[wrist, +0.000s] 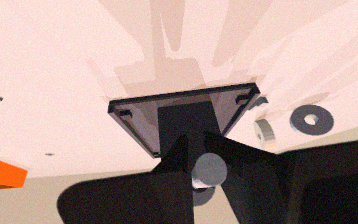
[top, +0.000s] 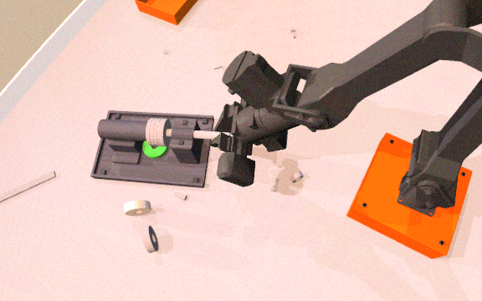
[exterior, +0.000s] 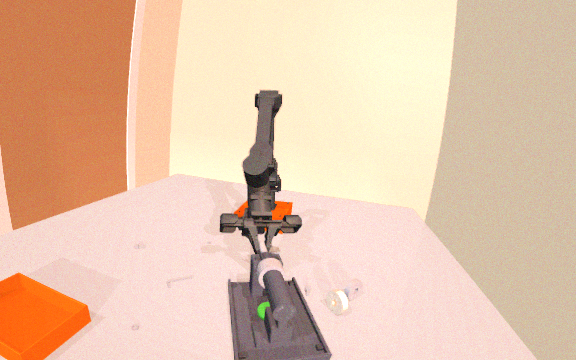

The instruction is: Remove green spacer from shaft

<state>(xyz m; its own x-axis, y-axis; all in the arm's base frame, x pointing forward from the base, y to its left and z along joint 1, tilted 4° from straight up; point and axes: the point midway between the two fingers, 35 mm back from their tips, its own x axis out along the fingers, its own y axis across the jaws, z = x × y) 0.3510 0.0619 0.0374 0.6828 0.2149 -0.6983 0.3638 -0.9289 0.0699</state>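
Observation:
My gripper [top: 218,133] [exterior: 263,248] is shut on the pale shaft [top: 203,134], outside the bearing block [top: 184,151] [wrist: 185,120]. In the wrist view the shaft's round grey end [wrist: 210,170] shows between the fingers. The shaft runs through the bearing block to a stack of white spacers [top: 156,131] [exterior: 269,266], with a dark disc on their near side. The stack sits against the dark cylindrical housing [top: 121,130] [exterior: 278,290], with no clear gap. The green spacer [top: 154,151] [exterior: 263,310] is off the shaft and lies below the stack on the dark base [top: 153,175] [exterior: 240,337] [wrist: 180,93].
A cream ring [top: 136,207] [exterior: 337,302] [wrist: 265,134] and a dark-faced ring [top: 152,239] [wrist: 312,120] stand beside the base. A long bar [top: 21,189] lies beyond its far end. An orange tray [top: 161,12] [exterior: 28,315] [wrist: 2,175] and small loose parts are on the table.

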